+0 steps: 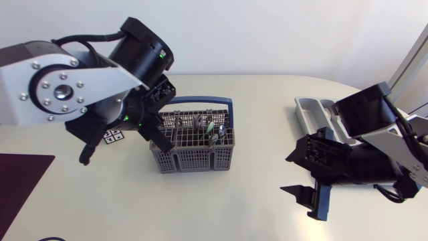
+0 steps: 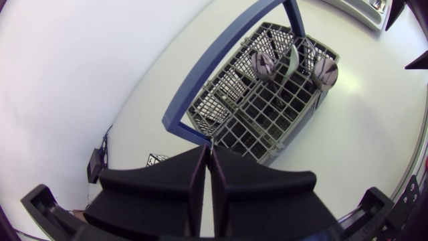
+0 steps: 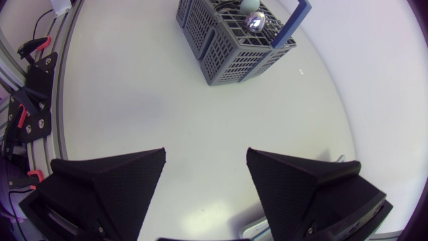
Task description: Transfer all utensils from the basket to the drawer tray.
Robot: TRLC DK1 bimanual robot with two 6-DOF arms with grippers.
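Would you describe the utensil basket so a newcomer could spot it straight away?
Start at the white table and look to its middle, beside the left gripper. There stands a grey plastic mesh basket; unlike the smooth grey drawer tray at the right, it has a blue arched handle and holds metal spoons.

Robotics lab, tabletop test bench. Two robot arms with bare metal links and black joints, left arm (image 1: 60, 87) and right arm (image 1: 391, 140), flank plain white table (image 1: 234, 207). Small black-and-white fiducial marker (image 1: 114, 137) lies on tabletop. Grey cutlery basket (image 1: 190, 161) and drawer tray (image 1: 309, 110) are set out as props.
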